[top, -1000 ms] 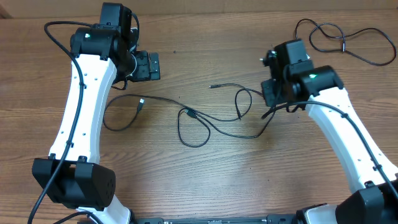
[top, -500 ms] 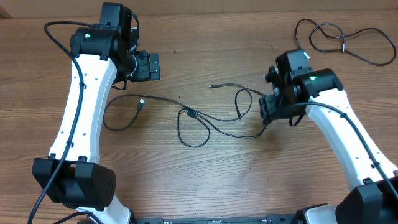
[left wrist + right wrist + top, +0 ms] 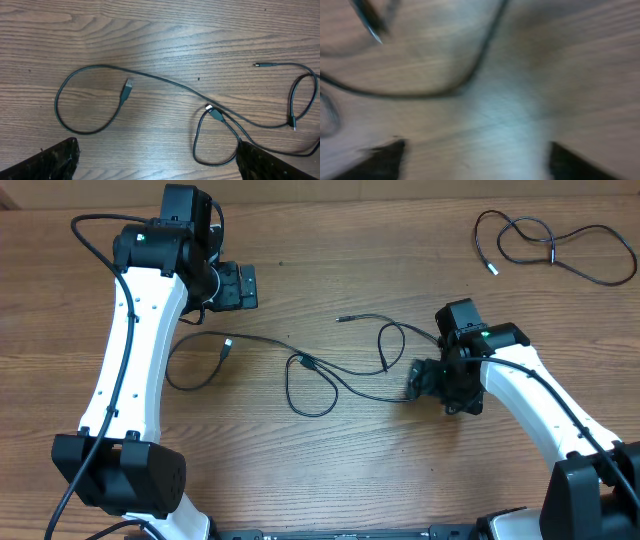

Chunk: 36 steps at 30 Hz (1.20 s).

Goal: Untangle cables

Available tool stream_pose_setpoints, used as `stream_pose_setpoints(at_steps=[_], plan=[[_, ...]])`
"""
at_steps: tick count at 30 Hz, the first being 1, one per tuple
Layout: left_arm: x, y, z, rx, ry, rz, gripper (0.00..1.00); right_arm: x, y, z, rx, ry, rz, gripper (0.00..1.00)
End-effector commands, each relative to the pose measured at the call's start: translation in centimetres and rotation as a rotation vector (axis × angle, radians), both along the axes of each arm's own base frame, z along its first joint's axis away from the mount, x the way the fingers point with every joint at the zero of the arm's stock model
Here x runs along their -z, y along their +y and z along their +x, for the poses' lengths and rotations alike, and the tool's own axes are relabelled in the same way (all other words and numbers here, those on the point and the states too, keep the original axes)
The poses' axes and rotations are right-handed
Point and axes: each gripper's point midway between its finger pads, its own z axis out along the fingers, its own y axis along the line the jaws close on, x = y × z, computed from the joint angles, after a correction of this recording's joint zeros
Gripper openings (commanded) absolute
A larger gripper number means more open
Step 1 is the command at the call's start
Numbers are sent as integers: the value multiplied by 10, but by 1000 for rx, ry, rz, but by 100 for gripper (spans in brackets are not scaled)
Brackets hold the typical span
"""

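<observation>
Two wide, empty claws: left claw (image 3: 250,286), right claw (image 3: 420,380). Cables (image 3: 303,361) at centre, long axis 9-to-3, near end just at 9 o'clock of right claw, the nearer.

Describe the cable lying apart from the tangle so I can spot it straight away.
Look past the right arm to the far right corner of the table in the overhead view. There a thin black cable lies alone in loose, crossing loops, with a pale-tipped plug end at its left. Unlike the tangled cables at the centre, it touches no other cord.
</observation>
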Motion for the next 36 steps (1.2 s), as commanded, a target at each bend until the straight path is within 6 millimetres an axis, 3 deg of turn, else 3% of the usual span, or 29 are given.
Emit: stream_pose_setpoints(at_steps=[1,6,13,20,29,36], plan=[[-2,-2,0,30,-9,-2,100,-10,31,10,119,-7,179,100],[-2,-3,0,30,-9,-2,100,-22,57,27,98,-66,331,100],[-2,-2,0,30,-9,-2,100,-2,18,16,503,8,77,100],[-2,-2,0,30,-9,-2,100,2,18,10,681,-28,-37,100],[-2,-2,0,30,-9,-2,100,12,24,13,749,-69,-98,100],[-2,-2,0,30,-9,-2,100,41,31,7,740,22,-125,100]])
